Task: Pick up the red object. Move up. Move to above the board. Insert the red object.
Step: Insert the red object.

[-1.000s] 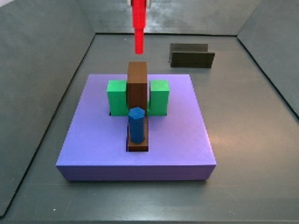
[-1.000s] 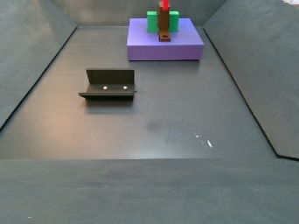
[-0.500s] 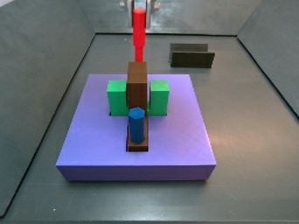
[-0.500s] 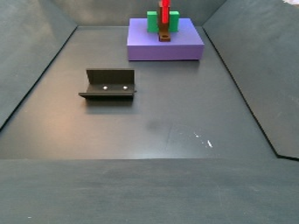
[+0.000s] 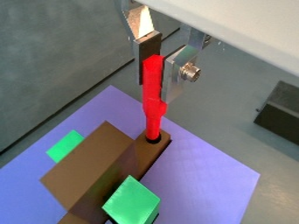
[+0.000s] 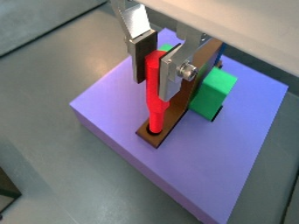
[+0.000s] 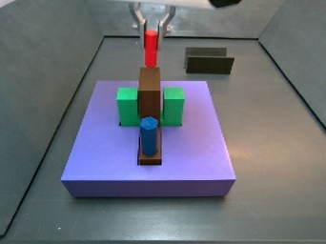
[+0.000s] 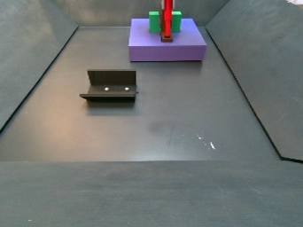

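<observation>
The gray tabletop (image 8: pixel 154 124) is carrying everything, and the biggest thing on it is the purple board (image 7: pixel 149 143), which is sitting at about twelve o'clock in a side view (image 8: pixel 167 43). The dark fixture (image 8: pixel 110 85) is standing well apart from the board, out on the open floor. On the board a brown block (image 7: pixel 151 95) is running lengthwise down the middle, with green blocks (image 7: pixel 129 105) flanking it on either side and a small blue peg (image 7: pixel 149 135) standing upright toward its near end. Smallest of all, the red object (image 5: pixel 152 96) is hanging upright, its long axis vertical, with its upper part clamped between the jaws of the gripper (image 5: pixel 155 68), which are sitting narrow and pinching it between the silver plates. In both wrist views the lower tip of the red object (image 6: pixel 155 109) is meeting a dark socket in the end of the brown block, apparently just entering it, though how deep it is sitting cannot be told. The relation that matters is that the socket is lying straight below the jaws, in line with the rod's own axis, so the insertion seems to be under way and what is left looks like a straight push down with no tilt; any sideways drift could jam the tip against the socket rim.
</observation>
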